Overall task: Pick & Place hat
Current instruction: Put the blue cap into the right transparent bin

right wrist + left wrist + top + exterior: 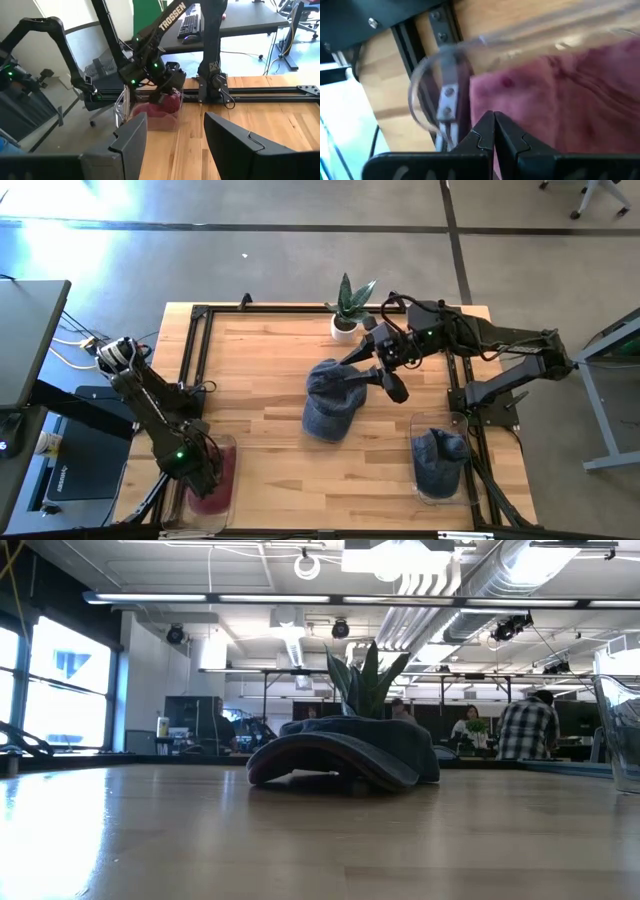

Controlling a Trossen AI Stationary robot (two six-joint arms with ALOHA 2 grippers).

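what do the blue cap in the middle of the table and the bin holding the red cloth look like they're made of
The blue-grey cap looks like soft denim or washed cotton: matte, mottled, with a limp, creased crown. The clear bin at the left gripper looks like thin glossy plastic, since the dark red cloth and wooden table show through its wall.

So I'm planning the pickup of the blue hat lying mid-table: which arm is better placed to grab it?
The right. Its right gripper hovers open at the blue hat mid-table. The left gripper is shut over the clear bin holding a red hat at the table's near-left corner, far from it.
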